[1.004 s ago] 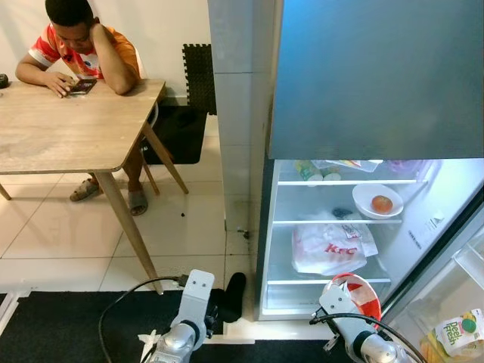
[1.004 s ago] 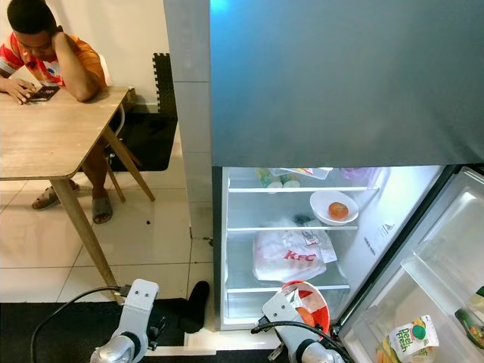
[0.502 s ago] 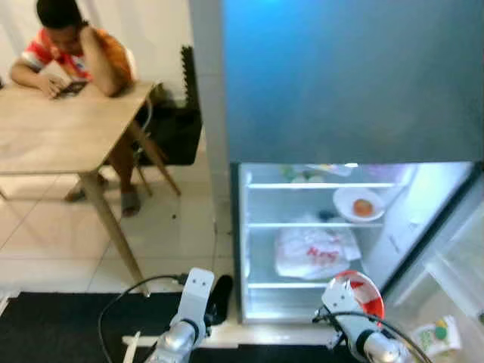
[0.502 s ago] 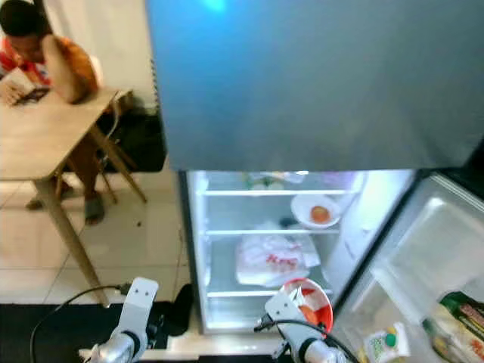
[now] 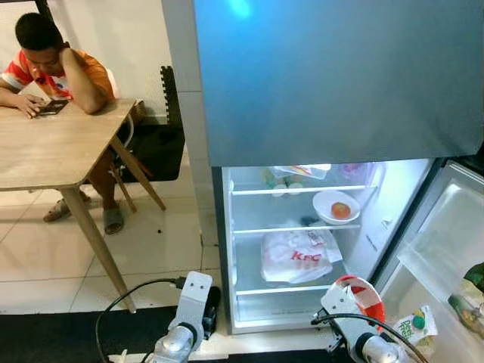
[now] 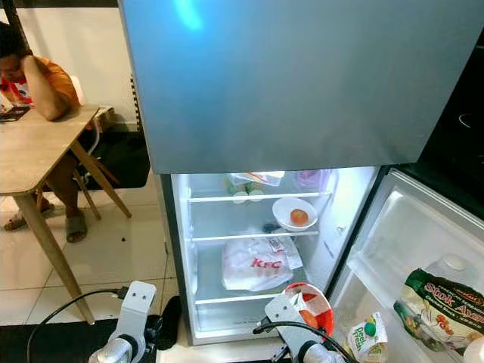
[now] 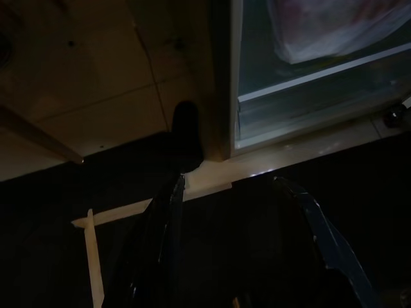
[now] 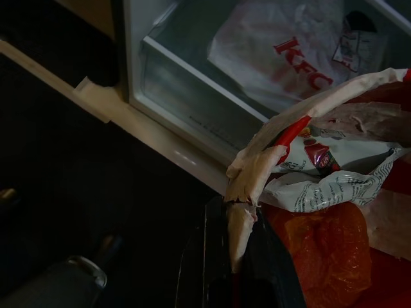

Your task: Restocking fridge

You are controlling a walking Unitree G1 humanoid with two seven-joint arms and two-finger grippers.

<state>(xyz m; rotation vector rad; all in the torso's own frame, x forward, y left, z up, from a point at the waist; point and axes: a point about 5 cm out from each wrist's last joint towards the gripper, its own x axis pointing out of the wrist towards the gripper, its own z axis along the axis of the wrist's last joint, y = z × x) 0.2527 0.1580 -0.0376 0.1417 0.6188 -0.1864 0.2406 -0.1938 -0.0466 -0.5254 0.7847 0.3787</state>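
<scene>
Fridge (image 5: 333, 91) stands with its lower door (image 6: 423, 249) swung open to the robot's right, upper door shut. On the lit shelves: a white KFC bag (image 5: 296, 255) on the lower shelf, a white bowl (image 5: 336, 206) holding something orange on the shelf above, and small containers at the top, too small to identify. Door bins hold a juice carton (image 6: 364, 339) and a green snack bag (image 6: 446, 302), partly cut off at the frame edge. The right gripper (image 8: 234, 269) is low in front of the fridge's bottom shelf, its black fingers clenched on the torn rim of a red-and-white paper bucket (image 8: 334, 192) stuffed with crumpled wrappers and an orange plastic bag; the bucket sits just before the open compartment. The left gripper (image 7: 241, 192) hangs over a dark mat (image 7: 270, 224), fingers spread, grasping nothing; that view is very dark. A black cable (image 5: 128, 299) loops above the floor from the left arm. Pale tiled floor (image 5: 45, 249), dark mat by the fridge base. At left, a wooden table (image 5: 53, 147) with a person (image 5: 57, 57) seated, looking down at a phone.
</scene>
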